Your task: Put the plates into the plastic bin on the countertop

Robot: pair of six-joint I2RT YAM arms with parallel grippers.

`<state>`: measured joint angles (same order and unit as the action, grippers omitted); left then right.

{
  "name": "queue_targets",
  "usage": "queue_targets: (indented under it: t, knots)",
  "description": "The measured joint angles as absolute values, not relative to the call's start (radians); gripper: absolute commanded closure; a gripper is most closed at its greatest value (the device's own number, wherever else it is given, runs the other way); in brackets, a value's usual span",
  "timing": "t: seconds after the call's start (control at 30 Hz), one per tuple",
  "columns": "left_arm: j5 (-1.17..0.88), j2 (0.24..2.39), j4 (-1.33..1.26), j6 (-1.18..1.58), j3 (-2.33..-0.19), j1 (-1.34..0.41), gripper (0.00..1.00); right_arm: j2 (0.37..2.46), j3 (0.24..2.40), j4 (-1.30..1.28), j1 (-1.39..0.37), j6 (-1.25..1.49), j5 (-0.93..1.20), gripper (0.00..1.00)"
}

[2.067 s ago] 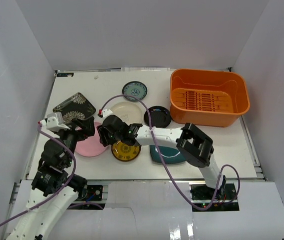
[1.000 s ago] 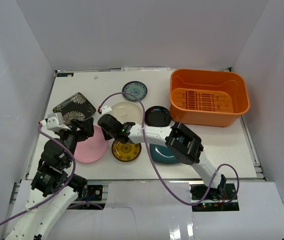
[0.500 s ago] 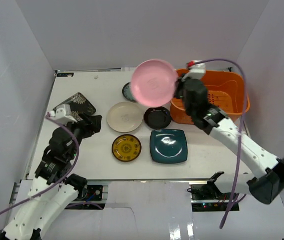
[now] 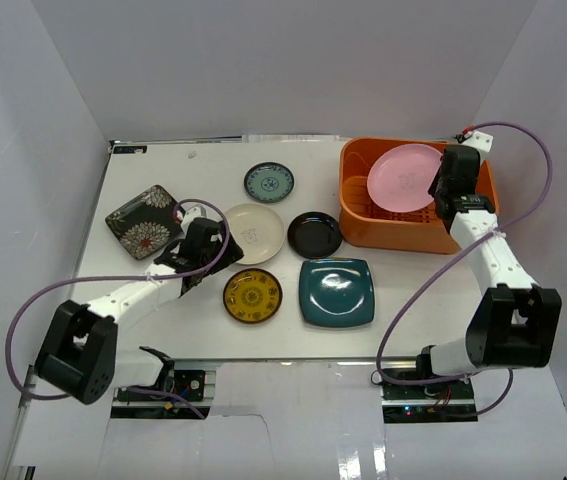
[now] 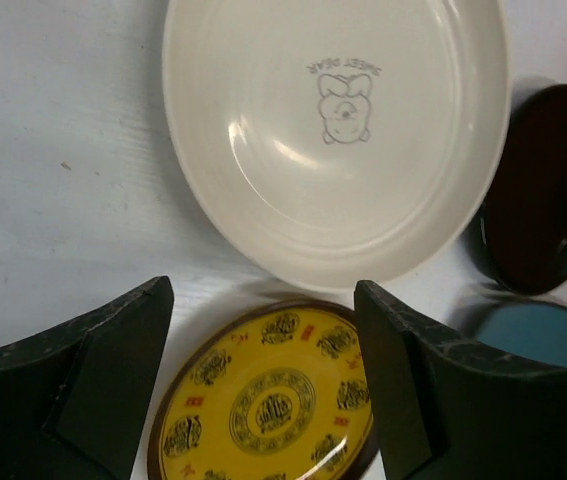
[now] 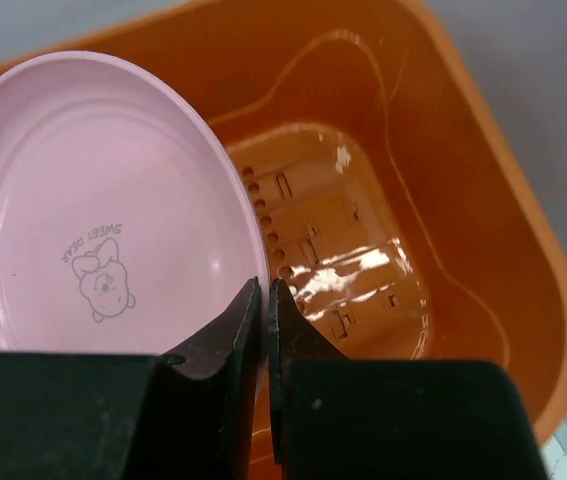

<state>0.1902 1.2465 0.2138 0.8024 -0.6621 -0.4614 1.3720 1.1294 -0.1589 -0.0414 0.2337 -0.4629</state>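
My right gripper [image 4: 435, 186] [image 6: 266, 287] is shut on the rim of the pink plate [image 4: 401, 177] [image 6: 83, 220], which hangs tilted inside the orange plastic bin [image 4: 418, 236] [image 6: 463, 230], above its slotted floor. My left gripper [image 4: 206, 257] [image 5: 263, 298] is open and low over the countertop [image 4: 433, 290], between the cream plate [image 4: 255, 232] [image 5: 333, 130] and the yellow-patterned plate [image 4: 253, 296] [image 5: 268, 400], holding nothing. Also on the countertop lie a black round plate [image 4: 315, 234] [image 5: 548, 190], a dark teal square plate [image 4: 336, 292] [image 5: 548, 335], a teal-patterned round plate [image 4: 269, 182] and a black flowered square plate [image 4: 141, 220].
White walls close in the countertop on the left, back and right. The bin stands at the back right, close to the right wall. The left arm lies stretched across the front left of the countertop, with purple cables looping beside both arms.
The right arm has carried the pink plate from high beside the bin's left wall down into the bin. The left arm has stretched forward and low, toward the cream and yellow plates.
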Motion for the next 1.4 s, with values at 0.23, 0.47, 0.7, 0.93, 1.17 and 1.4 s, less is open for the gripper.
queue_targets:
  t: [0.23, 0.47, 0.7, 0.93, 1.17, 1.4]
  knots:
    - [0.252, 1.458, 0.091, 0.833, -0.663, -0.451, 0.42, 1.456, 1.135, -0.189, -0.01, 0.274, -0.325, 0.3]
    - [0.309, 1.534, 0.007, 0.852, -0.684, -0.417, 1.0, 1.252, 1.134, -0.207, -0.048, 0.279, -0.147, 0.26]
    - [0.363, 1.293, 0.033, 0.844, -0.61, -0.403, 1.0, 1.088, 1.055, -0.144, -0.465, 0.275, -0.016, 0.04]
    - [0.275, 0.889, 0.03, 0.784, -0.557, -0.416, 1.0, 1.392, 1.143, -0.159, -0.745, 0.246, 0.011, 0.04]
    - [0.133, 0.822, 0.097, 0.743, -0.547, -0.421, 0.96, 1.503, 1.19, -0.156, -0.78, 0.271, 0.001, 0.82]
    - [0.035, 0.832, 0.134, 0.731, -0.559, -0.42, 0.23, 1.478, 1.201, -0.133, -0.748, 0.319, -0.075, 0.92]
